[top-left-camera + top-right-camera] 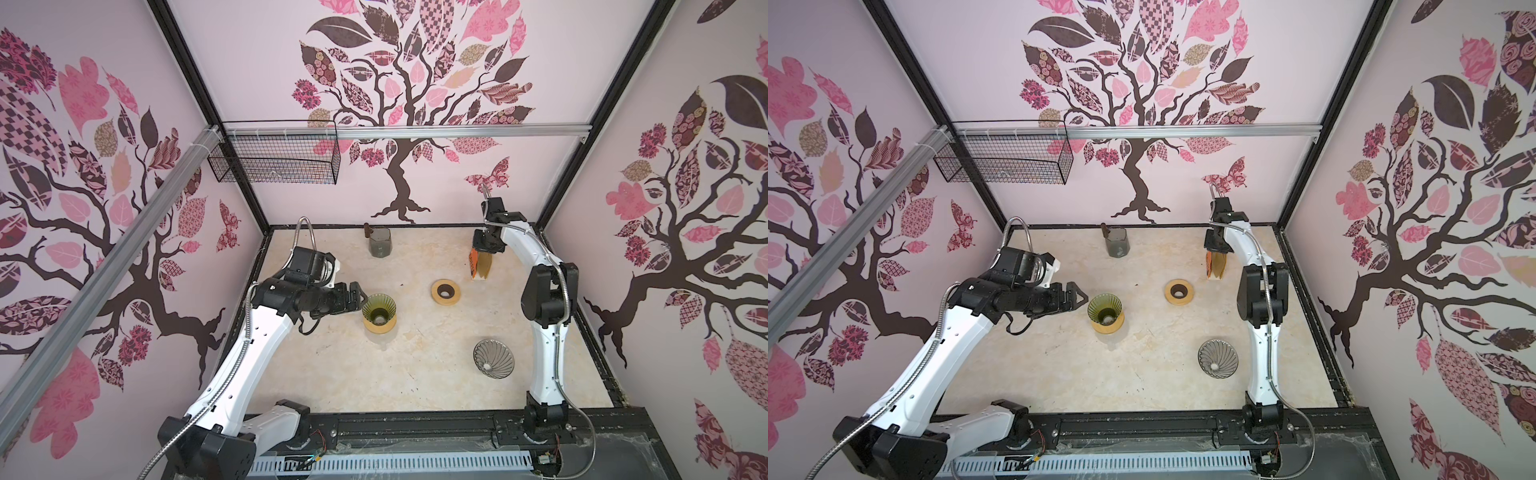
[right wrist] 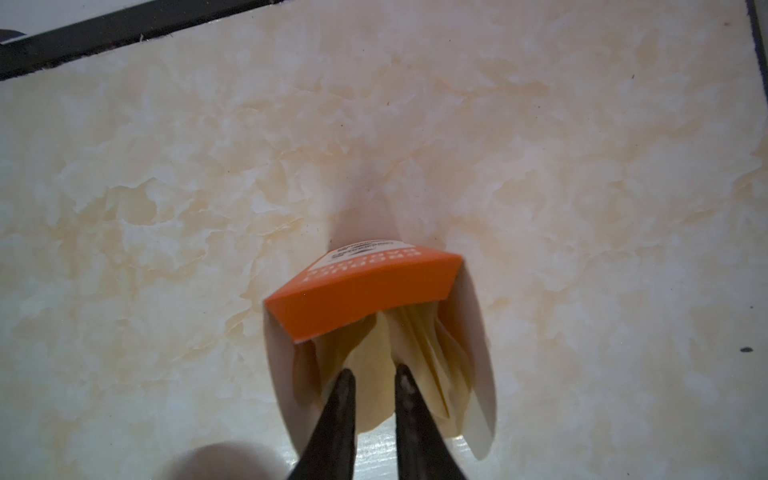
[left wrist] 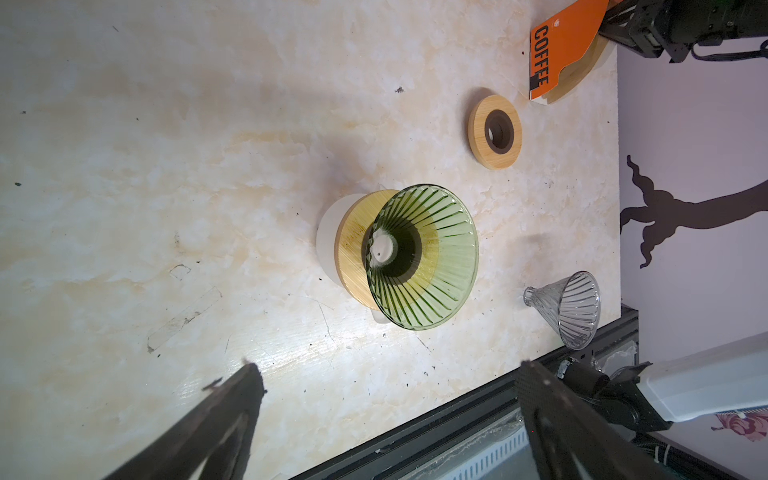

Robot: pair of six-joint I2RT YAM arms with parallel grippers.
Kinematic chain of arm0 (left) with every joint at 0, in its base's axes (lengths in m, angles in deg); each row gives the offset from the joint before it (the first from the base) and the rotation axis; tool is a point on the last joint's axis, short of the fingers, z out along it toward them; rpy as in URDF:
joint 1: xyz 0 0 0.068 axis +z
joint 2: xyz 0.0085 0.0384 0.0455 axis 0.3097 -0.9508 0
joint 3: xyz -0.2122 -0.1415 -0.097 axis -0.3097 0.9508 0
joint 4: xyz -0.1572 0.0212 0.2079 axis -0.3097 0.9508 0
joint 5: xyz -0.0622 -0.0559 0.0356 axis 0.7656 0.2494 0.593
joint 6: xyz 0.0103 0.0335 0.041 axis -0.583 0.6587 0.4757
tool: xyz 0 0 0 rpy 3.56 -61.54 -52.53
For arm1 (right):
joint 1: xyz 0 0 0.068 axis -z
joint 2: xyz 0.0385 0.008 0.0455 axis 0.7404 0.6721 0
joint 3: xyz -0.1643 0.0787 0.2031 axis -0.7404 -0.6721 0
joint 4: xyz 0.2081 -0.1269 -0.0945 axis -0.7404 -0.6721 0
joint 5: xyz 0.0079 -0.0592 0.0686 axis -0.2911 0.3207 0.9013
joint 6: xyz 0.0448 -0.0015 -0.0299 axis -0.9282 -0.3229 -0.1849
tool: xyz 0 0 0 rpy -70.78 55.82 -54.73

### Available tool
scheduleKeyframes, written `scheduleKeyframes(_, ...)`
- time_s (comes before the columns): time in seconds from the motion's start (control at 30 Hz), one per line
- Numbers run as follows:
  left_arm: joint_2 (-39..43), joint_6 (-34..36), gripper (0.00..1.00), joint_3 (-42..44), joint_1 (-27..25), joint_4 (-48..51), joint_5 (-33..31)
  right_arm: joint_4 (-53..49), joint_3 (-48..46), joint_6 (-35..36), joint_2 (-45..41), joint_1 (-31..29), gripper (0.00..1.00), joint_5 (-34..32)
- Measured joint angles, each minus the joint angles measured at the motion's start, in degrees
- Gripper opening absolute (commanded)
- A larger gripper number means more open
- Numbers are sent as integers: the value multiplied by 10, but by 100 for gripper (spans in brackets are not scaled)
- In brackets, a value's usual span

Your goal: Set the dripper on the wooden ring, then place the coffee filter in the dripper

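While the right tool [image 2: 374, 372] sits narrowed among coffee filters [image 2: 417, 330] in the far-right orange box [image 2: 365, 291] (grip unconfirmed; left tool [image 3: 390, 368] wide open), several may lift together or topple it.

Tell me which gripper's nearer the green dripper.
Left. The left gripper sits open right beside the green dripper; the right gripper is far off at the back, at the filter box.

Right gripper [image 2: 373, 374]: cut off by the frame edge in the right wrist view; whether the coffee filter [image 2: 370, 345] is pinched by the jaws cannot be judged. Filter box [image 2: 361, 291]: label print blurred; top masked in both top views. Left gripper [image 3: 388, 365]: likewise cut off. Grey cup [image 1: 379, 245]: contents too small to be told.
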Motion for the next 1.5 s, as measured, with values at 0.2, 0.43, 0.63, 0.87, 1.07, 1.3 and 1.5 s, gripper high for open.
scheduleKeyframes(0.2,-2,0,98,0,0,0,0,-10,12,0,10,0,22,-8)
scheduleKeyframes(0.43,-4,0,98,0,0,0,1,-13,24,0,12,0,24,-8)
scheduleKeyframes(0.63,-6,0,98,0,0,0,2,-13,23,1,10,0,22,-17)
scheduleKeyframes(0.87,-6,0,98,0,0,0,2,-13,22,2,9,0,22,-22)
scheduleKeyframes(1.07,-7,0,98,0,0,0,3,-13,22,2,9,0,23,-22)
scheduleKeyframes(1.3,-7,0,98,0,0,-1,4,-13,21,2,2,0,24,-21)
scheduleKeyframes(1.5,-8,0,98,0,0,-1,5,-13,21,2,-16,0,24,-25)
